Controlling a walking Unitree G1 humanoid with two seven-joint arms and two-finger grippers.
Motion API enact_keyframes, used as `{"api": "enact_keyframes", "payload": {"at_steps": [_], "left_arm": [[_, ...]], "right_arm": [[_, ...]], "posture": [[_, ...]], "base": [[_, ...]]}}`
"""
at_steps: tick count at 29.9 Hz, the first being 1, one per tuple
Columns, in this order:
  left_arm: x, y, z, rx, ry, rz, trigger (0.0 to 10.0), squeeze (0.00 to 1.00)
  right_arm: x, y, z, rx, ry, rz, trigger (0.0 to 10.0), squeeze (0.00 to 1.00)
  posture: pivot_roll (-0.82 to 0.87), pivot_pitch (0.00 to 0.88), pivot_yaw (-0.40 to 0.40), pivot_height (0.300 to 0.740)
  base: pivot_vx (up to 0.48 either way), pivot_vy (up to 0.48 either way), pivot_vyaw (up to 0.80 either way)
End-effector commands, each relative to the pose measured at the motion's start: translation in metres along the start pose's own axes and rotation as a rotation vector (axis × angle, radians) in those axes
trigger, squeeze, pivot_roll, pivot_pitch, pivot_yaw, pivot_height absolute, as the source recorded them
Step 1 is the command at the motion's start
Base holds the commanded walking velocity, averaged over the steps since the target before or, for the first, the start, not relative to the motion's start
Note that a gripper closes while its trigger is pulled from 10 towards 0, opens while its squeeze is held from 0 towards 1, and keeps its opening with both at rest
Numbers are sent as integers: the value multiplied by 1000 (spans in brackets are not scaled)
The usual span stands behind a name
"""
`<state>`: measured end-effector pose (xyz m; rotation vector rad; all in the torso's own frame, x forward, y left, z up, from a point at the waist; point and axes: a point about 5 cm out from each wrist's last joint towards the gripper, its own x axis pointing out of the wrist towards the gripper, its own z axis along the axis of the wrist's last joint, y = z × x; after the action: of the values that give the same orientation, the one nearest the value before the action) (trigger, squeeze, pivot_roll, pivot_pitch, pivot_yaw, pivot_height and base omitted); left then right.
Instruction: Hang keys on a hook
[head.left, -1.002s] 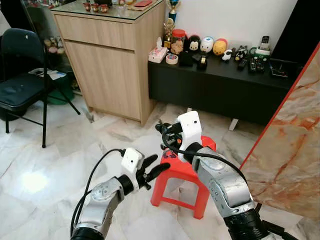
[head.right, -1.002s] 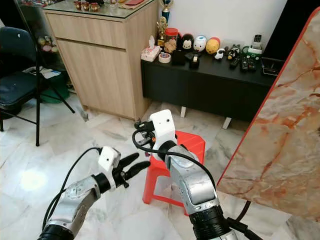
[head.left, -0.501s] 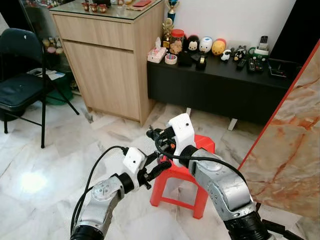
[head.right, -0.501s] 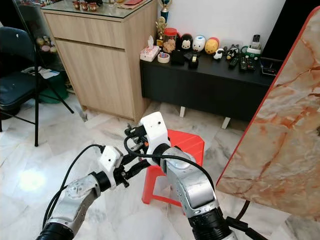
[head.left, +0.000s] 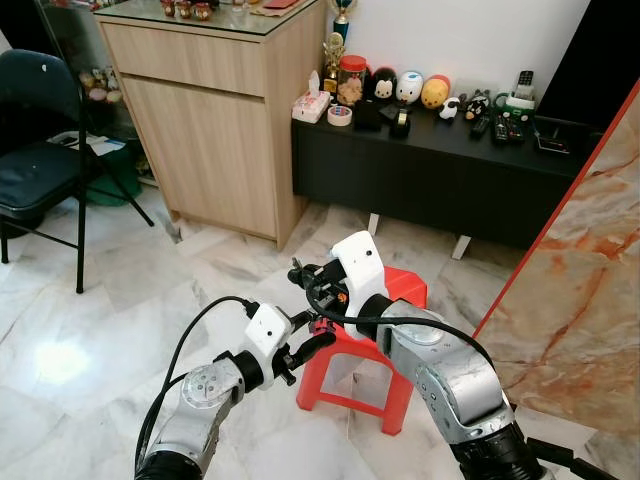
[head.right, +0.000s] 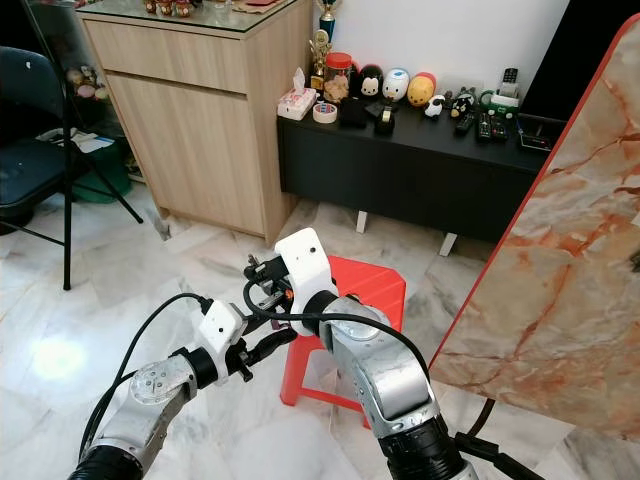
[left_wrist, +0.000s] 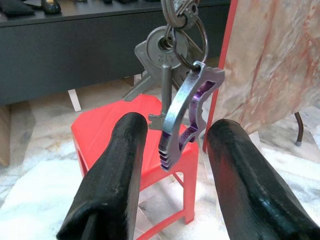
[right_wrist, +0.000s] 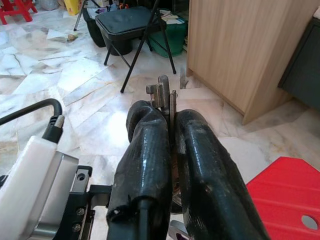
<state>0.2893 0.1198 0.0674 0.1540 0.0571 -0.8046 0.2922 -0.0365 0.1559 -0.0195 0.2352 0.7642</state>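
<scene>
Silver keys (left_wrist: 172, 75) on a ring with a metal carabiner hang between the spread fingers (left_wrist: 112, 180) of the left gripper (head.left: 305, 345), w/o touching either finger. The right gripper (head.left: 305, 275) is clenched on the top of the key bunch, seen in the right wrist view as metal pinched between its black fingers (right_wrist: 150, 150). Both grippers meet just above the front-left corner of a red plastic stool (head.left: 390, 300) on the marble floor (head.left: 120, 300). Behind stand a wooden cabinet (head.left: 210, 130) and a low black bench (head.left: 440, 170) w/ small figurines. A black folding chair (head.left: 35, 150) is at far left.
</scene>
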Motion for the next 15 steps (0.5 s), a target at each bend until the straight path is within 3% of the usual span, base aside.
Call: {"api": "enact_keyframes", "payload": {"at_steps": [1,2,3,4,15], "left_arm": [[3,0,2,11,-6,-9,9255,0],[3,0,2,7,-9,-9,8039,0],[3,0,2,7,-9,-9,8039,0],[3,0,2,7,-10,-10,0,0],[3,2,1,-15,-23,7,0,0]], "right_arm": [[-2,1,8,-12,-29,7,10000,0],[-2,2,8,-12,-29,8,10000,0],[-2,2,8,-12,-29,8,10000,0],[-2,2,9,-11,-30,8,10000,0],[-1,0,7,-9,-27,-2,10000,0]], "posture": [[12,50,-90,740],[12,50,-90,740],[12,50,-90,740],[12,49,-90,740],[16,48,-90,740]], "base": [[0,0,0],[0,0,0],[0,0,0],[0,0,0],[0,0,0]]}}
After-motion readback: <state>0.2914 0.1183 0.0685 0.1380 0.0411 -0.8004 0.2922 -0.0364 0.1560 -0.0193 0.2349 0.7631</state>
